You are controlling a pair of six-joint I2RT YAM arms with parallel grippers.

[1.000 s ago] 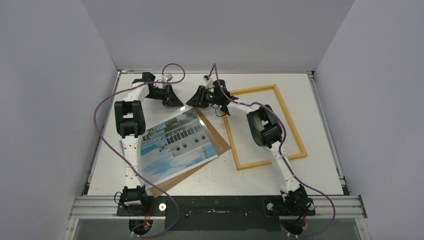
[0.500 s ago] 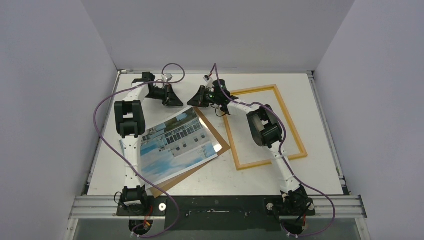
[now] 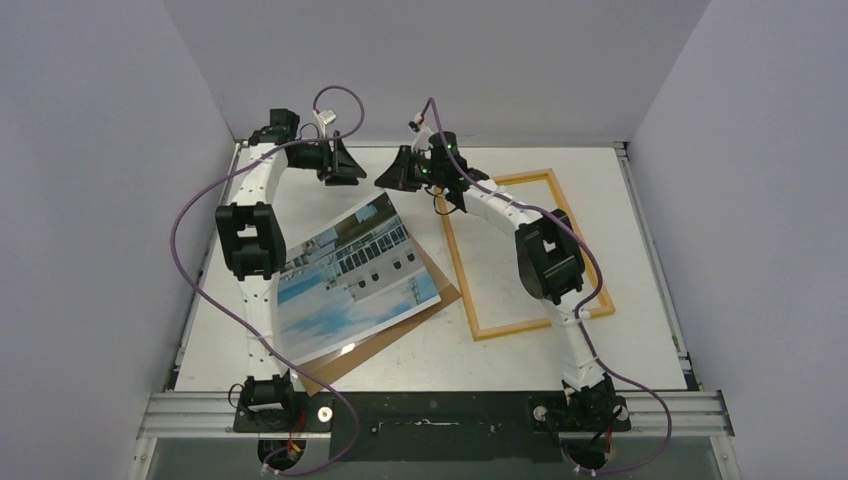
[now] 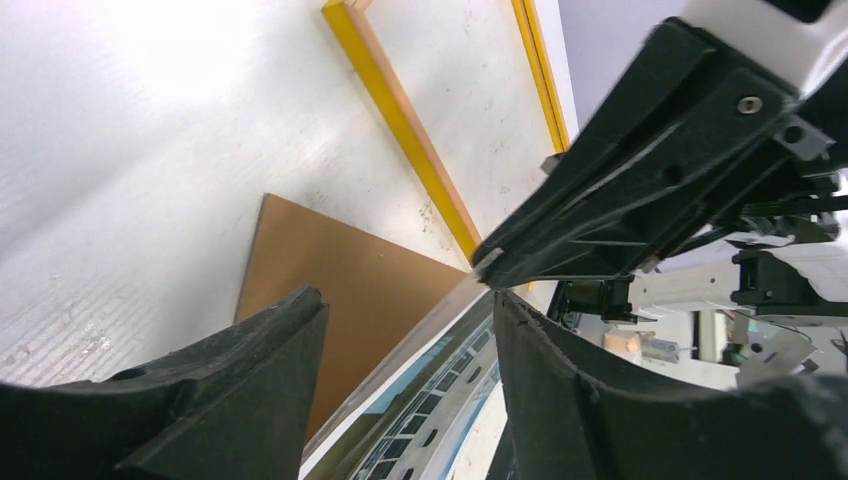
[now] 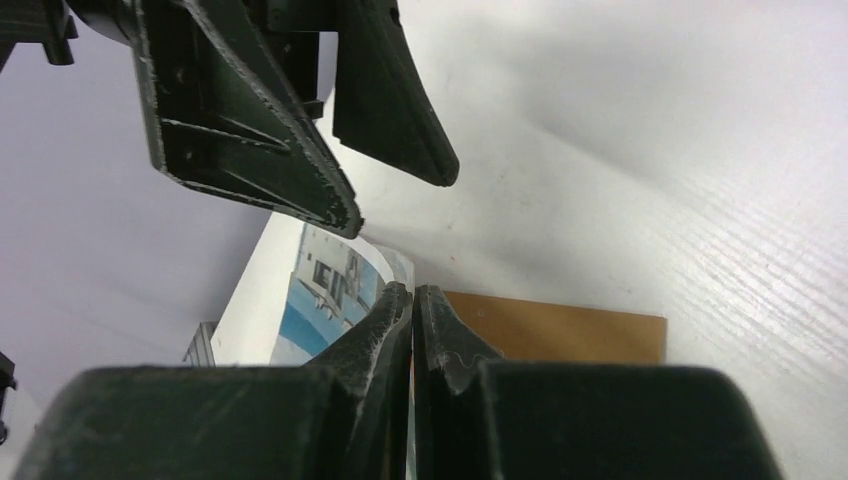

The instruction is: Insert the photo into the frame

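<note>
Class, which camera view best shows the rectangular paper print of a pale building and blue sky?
The top external view: nearly the whole rectangular paper print shows there. The left wrist view catches only a strip; the right wrist view only a corner.

One rectangular paper photo [image 3: 345,285] of a pale building and blue sky; one thin yellow rectangular frame [image 3: 520,327]; one plain brown backing board [image 4: 330,270]; possibly one clear sheet [image 3: 347,347] over the print, judged only from a glint. Two black pincers: left pincer [image 3: 352,178] and right pincer [image 3: 388,183]. One white worktop [image 3: 640,340].
</note>
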